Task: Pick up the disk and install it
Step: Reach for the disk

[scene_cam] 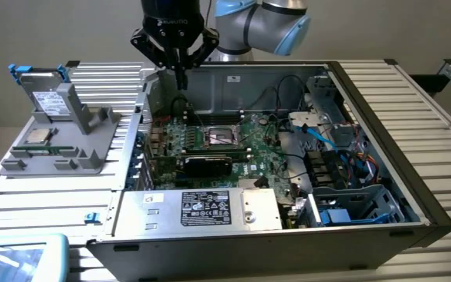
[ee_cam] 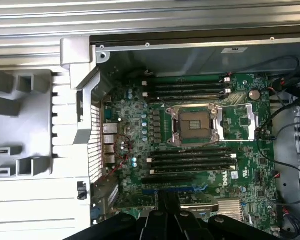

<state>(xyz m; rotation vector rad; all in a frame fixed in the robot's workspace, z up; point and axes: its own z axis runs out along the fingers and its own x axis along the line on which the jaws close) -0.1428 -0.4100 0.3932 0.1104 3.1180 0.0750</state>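
Observation:
The disk point(scene_cam: 44, 97) is a silver-grey drive with a white label and blue rails. It stands upright in a grey holder point(scene_cam: 84, 138) on the slatted table, at the exterior view's left. My gripper point(scene_cam: 181, 81) hangs over the back left part of the open computer case point(scene_cam: 366, 106), to the right of the disk and well apart from it. Its fingers are shut together with nothing between them. In the wrist view the shut fingers point(ee_cam: 169, 204) point down at the green motherboard point(ee_cam: 240, 165) beside the bare CPU socket point(ee_cam: 196, 125).
A small square CPU chip point(scene_cam: 37, 136) lies on the holder below the disk. In the case, a silver power supply with a black label point(scene_cam: 209, 208) sits at the front. A blue-trimmed drive cage point(scene_cam: 351, 208) and loose cables point(scene_cam: 319, 132) fill the right side.

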